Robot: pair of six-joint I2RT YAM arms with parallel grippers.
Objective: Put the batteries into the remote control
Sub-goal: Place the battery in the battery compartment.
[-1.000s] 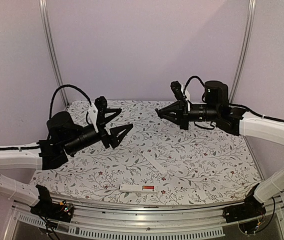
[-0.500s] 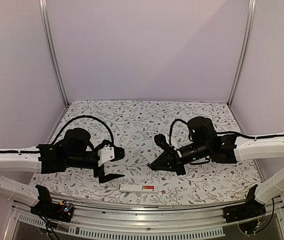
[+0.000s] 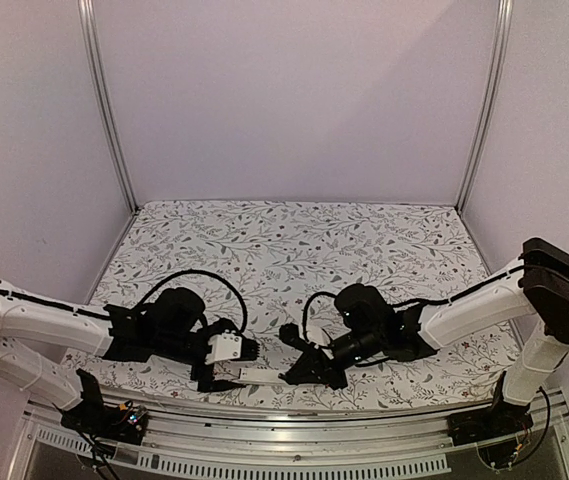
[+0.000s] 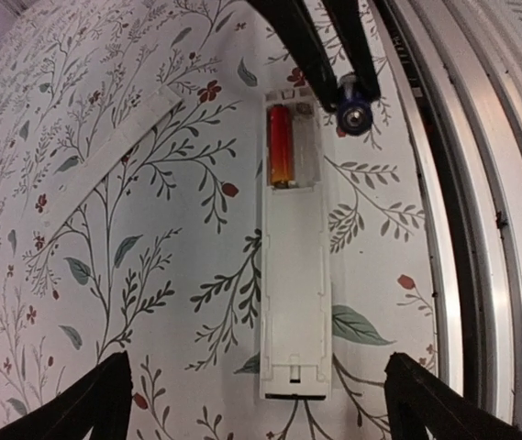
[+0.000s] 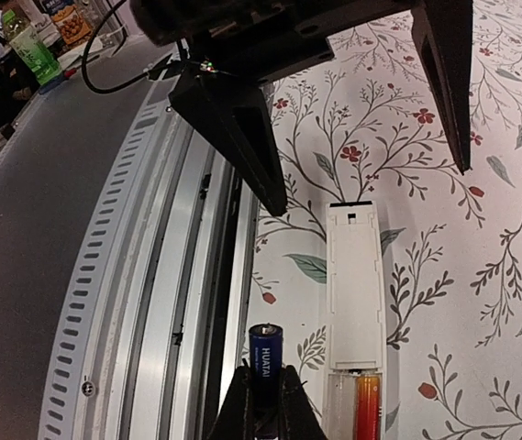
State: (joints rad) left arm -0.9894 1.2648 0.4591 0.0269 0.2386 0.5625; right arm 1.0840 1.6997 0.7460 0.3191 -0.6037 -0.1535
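Blue round battery sits pinched tight in the right pincer, long white remote control just beside it for loading; left pincer gapes wide, empty.

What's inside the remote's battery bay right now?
One red-orange battery lies in one slot of the remote; the slot beside it is empty. The other battery is outside, pinched in the right fingers, which partly hide the bay's end.
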